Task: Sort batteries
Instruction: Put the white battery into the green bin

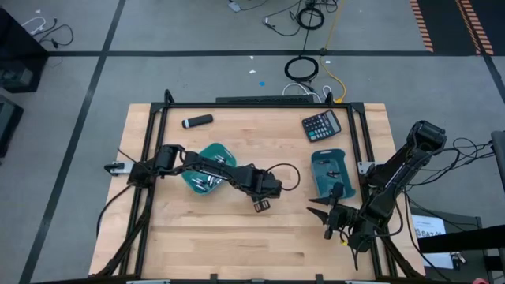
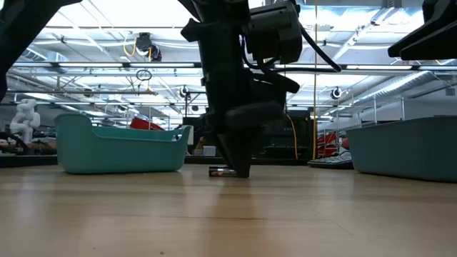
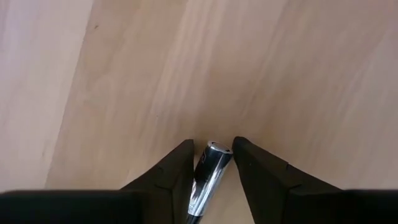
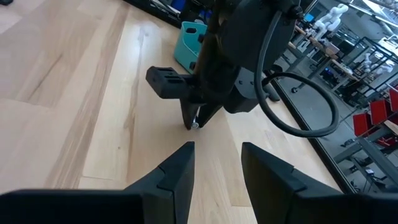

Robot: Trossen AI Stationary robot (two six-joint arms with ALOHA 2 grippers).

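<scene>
A silvery battery point(image 3: 211, 167) lies on the wood table point(image 1: 197, 237) near its middle; the low view shows it flat on the table point(image 2: 220, 171). My left gripper point(image 3: 212, 146) points down over it, open, one finger on each side. A teal bin point(image 1: 207, 170) just left of that gripper holds several batteries. My right gripper point(image 4: 217, 155) waits open near the table's right front point(image 1: 325, 214), with nothing between its fingers. My left gripper stands astride the silvery battery from above, with the fingers point(image 3: 177, 168) along its two long sides. The battery lies on the table between them. A gap shows beside one finger; whether the other touches the battery I cannot tell.
A flat teal tray point(image 1: 330, 172) with a few dark batteries sits at the right. At the far right is a calculator point(image 1: 322, 125), and at the far left a black marker-like cylinder point(image 1: 197, 121). A black cable loops beside the left arm point(image 1: 288, 175). Bare wood lies toward the near edge.
</scene>
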